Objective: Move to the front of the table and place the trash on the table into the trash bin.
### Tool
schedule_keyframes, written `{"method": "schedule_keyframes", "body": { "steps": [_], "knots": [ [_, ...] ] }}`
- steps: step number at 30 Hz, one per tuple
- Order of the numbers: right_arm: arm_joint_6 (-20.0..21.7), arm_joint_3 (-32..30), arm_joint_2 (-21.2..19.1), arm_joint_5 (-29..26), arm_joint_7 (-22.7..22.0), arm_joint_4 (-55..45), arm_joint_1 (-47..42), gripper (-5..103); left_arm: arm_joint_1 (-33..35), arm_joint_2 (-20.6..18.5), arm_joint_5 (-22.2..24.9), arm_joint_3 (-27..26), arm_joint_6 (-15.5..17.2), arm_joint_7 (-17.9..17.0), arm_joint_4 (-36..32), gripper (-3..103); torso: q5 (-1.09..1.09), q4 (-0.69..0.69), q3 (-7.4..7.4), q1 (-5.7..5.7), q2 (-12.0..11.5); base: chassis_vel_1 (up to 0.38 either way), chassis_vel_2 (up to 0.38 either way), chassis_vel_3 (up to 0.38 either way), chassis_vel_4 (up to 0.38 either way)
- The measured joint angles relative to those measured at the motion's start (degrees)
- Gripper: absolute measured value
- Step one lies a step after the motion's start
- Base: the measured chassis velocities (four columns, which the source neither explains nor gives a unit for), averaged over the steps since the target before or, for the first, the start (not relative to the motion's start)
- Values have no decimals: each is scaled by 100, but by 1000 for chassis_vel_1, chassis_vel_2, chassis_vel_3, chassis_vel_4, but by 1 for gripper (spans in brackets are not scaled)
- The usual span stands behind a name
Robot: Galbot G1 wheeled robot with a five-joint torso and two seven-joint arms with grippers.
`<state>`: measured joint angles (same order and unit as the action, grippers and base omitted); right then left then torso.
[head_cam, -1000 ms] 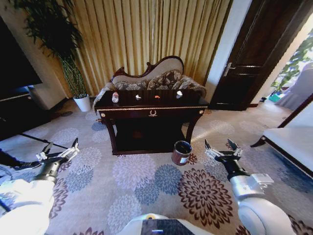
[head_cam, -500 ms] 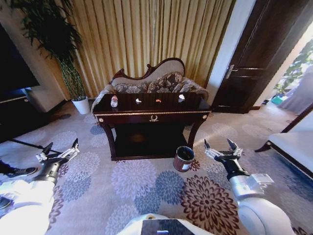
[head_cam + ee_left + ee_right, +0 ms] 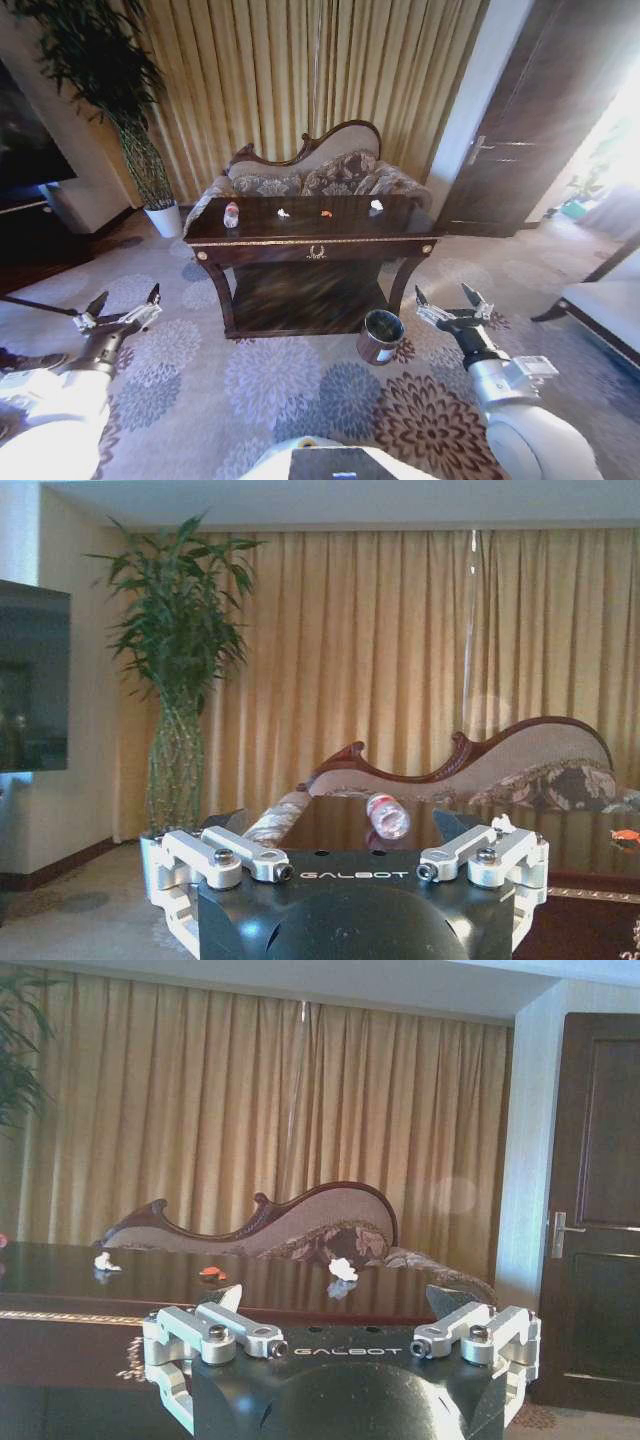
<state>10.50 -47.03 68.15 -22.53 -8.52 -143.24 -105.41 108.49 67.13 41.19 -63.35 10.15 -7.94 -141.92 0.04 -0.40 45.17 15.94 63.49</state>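
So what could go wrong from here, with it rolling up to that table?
The trash bin stands on the carpet close to the right claw, so the arm or base might knock it over. The bottle lies on the glossy table and could roll when touched. The scraps are tiny, so they may slip from a grip.

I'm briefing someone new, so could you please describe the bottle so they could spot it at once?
Find the dark wooden console table in front of the sofa. The bottle lies on its top near the end by the potted plant. It is clear plastic with a red cap, larger than the small scraps beside it.
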Motion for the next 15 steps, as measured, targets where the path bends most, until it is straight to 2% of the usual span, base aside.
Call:
{"method": "schedule_keyframes", "body": {
  "steps": [4, 9, 15],
  "knots": [
    [-4, 0, -1, 2, 2, 0, 1, 100, 3, -2, -3, 0, 1, 38, 25, 100, -7, -3, 0, 0, 0, -192, 150, 148, -192],
    [-7, 5, 0, 3, 5, 0, 10, 100, 1, -17, -4, -3, 1, 56, 55, 100, -5, 1, 0, 0, 0, -146, 205, 158, -210],
    [-10, 10, 2, 5, 7, 18, 20, 100, -26, -22, -4, 13, 1, 70, 90, 100, -3, -2, 0, 0, 0, -178, 195, 184, -170]
  ]
}}
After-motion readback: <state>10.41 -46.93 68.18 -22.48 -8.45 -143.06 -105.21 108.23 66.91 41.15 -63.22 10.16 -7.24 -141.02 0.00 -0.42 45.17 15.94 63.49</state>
